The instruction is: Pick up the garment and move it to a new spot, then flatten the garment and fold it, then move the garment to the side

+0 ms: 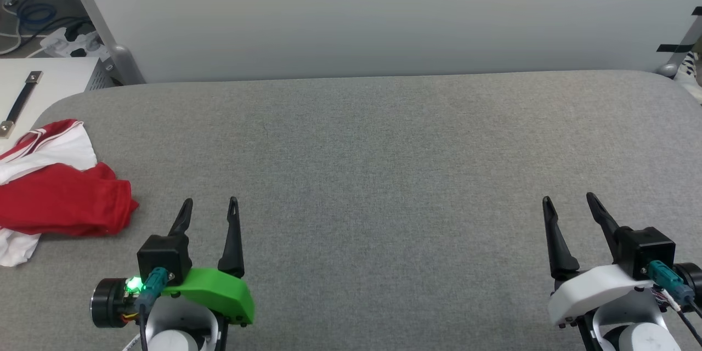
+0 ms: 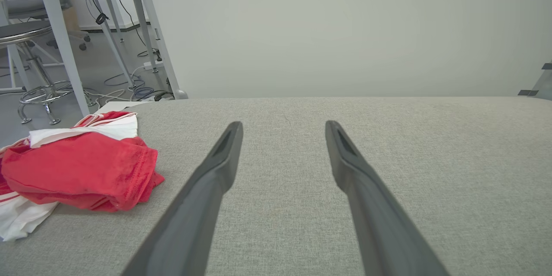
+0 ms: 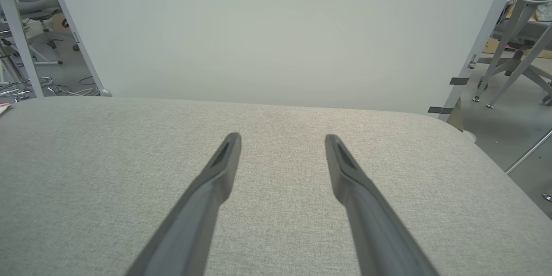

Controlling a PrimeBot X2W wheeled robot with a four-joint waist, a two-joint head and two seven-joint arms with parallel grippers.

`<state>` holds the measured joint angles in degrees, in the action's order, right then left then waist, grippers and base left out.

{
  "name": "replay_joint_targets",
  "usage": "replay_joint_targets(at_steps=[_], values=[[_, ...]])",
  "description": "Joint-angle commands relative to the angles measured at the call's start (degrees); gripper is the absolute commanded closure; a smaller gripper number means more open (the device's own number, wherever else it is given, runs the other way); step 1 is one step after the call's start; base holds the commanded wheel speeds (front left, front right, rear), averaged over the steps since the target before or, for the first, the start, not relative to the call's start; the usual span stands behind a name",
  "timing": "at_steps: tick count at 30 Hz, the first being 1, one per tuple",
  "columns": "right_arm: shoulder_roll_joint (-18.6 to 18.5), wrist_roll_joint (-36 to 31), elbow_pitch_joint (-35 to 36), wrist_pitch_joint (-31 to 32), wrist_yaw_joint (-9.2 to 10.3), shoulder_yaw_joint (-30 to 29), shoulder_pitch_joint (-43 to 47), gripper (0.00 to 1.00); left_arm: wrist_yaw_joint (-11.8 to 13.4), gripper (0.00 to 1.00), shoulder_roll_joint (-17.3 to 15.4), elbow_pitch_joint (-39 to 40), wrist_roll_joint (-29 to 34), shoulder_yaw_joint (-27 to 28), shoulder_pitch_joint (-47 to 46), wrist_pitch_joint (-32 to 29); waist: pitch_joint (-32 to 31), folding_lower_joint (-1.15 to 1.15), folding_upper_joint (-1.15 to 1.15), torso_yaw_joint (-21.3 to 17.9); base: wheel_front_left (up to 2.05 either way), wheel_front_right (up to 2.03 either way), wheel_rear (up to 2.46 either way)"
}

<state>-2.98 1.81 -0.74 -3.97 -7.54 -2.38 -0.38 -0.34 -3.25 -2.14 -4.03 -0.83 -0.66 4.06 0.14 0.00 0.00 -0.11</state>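
Observation:
The garment (image 1: pixel 60 197) lies bunched in a red and white heap at the left end of the grey table (image 1: pixel 384 175), partly cut off by the frame edge. In the left wrist view the garment (image 2: pixel 82 168) sits left of my fingers. My left gripper (image 1: pixel 211 205) stands open at the lower left, a short way right of the garment, not touching it and holding nothing. My left gripper (image 2: pixel 282 127) hovers over bare cloth. My right gripper (image 1: pixel 567 202) stands open at the lower right, far from the garment. My right gripper (image 3: pixel 282 138) also has nothing between its fingers.
A pale wall panel (image 1: pixel 384 11) runs along the table's far edge. A white case with a black handle (image 1: pixel 22 101) sits beyond the left corner, cables behind it. Stools and table legs (image 2: pixel 47 51) stand on the floor to the left, chair legs (image 3: pixel 517 51) to the right.

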Motion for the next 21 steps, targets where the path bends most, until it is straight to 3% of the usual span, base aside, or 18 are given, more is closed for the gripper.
replay_joint_targets(at_steps=[1, 21], values=[[0.03, 0.40, 0.33, -0.76, 0.02, -0.26, 0.55, 0.00, -0.33, 0.00, 0.11, -0.18, -0.57, 0.00, 0.91, 0.54, 0.02, 0.00, 0.00, 0.00, 0.00, 0.00, 0.00], [0.05, 0.04, 0.69, -3.12, 0.03, -0.61, 0.94, 0.00, -0.50, 0.00, 0.17, -0.09, -2.71, -0.33, 1.39, 2.93, 0.24, 0.00, 0.00, 0.00, 0.00, 0.00, 0.00]])
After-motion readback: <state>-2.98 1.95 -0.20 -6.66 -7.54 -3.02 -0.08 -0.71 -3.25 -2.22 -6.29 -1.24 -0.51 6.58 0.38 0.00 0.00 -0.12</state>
